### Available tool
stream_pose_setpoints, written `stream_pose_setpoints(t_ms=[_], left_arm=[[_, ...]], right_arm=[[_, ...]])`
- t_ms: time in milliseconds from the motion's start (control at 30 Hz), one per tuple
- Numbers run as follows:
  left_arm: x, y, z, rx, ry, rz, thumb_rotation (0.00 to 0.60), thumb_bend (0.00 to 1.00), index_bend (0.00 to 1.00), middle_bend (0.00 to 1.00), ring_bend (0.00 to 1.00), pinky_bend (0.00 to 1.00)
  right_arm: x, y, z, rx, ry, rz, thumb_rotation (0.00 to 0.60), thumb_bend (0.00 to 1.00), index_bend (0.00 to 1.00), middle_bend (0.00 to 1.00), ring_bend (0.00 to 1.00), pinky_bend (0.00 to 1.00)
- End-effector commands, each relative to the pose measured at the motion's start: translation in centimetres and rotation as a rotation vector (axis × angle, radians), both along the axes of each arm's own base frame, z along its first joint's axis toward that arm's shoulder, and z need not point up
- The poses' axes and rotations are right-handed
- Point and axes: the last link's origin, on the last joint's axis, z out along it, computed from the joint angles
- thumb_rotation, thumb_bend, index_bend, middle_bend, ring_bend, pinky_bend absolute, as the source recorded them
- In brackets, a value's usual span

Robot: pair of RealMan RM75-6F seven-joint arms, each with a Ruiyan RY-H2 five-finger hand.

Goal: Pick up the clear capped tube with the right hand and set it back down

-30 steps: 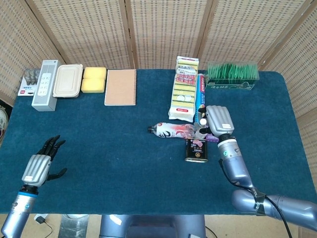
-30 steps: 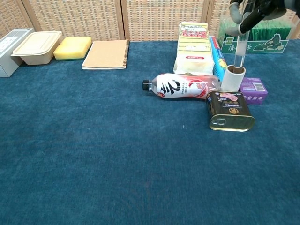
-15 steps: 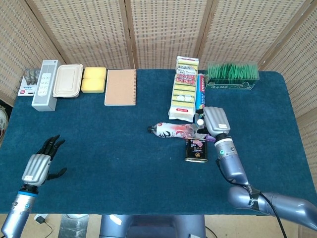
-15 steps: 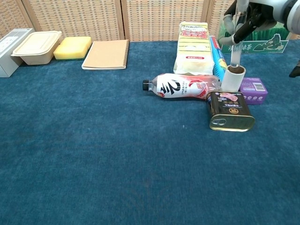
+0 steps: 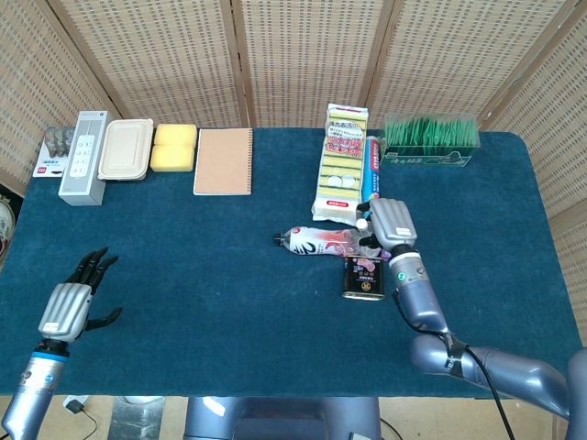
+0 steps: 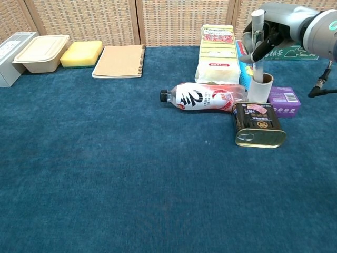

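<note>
The dark blue cloth-covered table (image 5: 183, 275) filled both views. Right of centre in the head view, the silver right hand (image 5: 390, 223) sat over a cluster of items, its fingers hidden beneath its back. The chest view showed what that view hid: the right hand (image 6: 279, 23), at upper right of the frame, had dark fingers (image 6: 263, 46) wrapped round the clear capped tube (image 6: 257, 45), grasping it. The tube stood almost upright, long axis vertical, white cap up, its lower end inside the white cardboard roll (image 6: 260, 87) standing just behind the gold rectangular tin (image 6: 259, 124). From the head view only the cap (image 5: 362, 223) showed, beside the hand. A plastic bottle with red-and-white label (image 6: 205, 97) lay on its side left of the roll, a purple box (image 6: 285, 101) to its right. At lower left of the head view, the left hand (image 5: 69, 307) hung by the table edge, released, dark fingers spread, holding nothing
</note>
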Motion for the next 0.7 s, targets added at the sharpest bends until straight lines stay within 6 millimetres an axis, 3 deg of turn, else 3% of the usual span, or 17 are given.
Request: stream_pose_setpoints(t_ms=[33, 167, 333, 533, 700], left_arm=[[0.00, 0.02, 0.02, 0.001, -0.001, 0.000, 0.599, 0.20, 0.10, 0.04, 0.03, 0.31], [-0.02, 0.04, 0.01, 0.000, -0.001, 0.002, 0.600, 0.20, 0.10, 0.04, 0.03, 0.31], [0.02, 0.03, 0.01, 0.001, -0.003, -0.001, 0.600, 0.20, 0.10, 0.04, 0.03, 0.31], [0.08, -0.03, 0.01, 0.002, -0.004, -0.004, 0.599, 0.20, 0.10, 0.04, 0.03, 0.31], [0.17, -0.15, 0.02, 0.002, -0.005, -0.009, 0.600, 0.20, 0.10, 0.04, 0.03, 0.31]], right_arm=[[0.03, -0.13, -0.16, 0.001, -0.003, 0.003, 0.600, 0.40, 0.79, 0.99, 1.00, 1.00], [-0.13, -0.28, -0.24, 0.014, -0.007, 0.010, 0.600, 0.38, 0.79, 0.96, 1.00, 0.96], [-0.45, -0.43, -0.21, 0.020, -0.019, 0.015, 0.600, 0.38, 0.77, 0.88, 0.92, 0.81], [-0.76, -0.43, 0.05, 0.023, -0.023, 0.025, 0.600, 0.38, 0.70, 0.73, 0.75, 0.66], [-0.89, -0.29, 0.45, 0.017, -0.014, 0.037, 0.599, 0.37, 0.58, 0.56, 0.57, 0.54]])
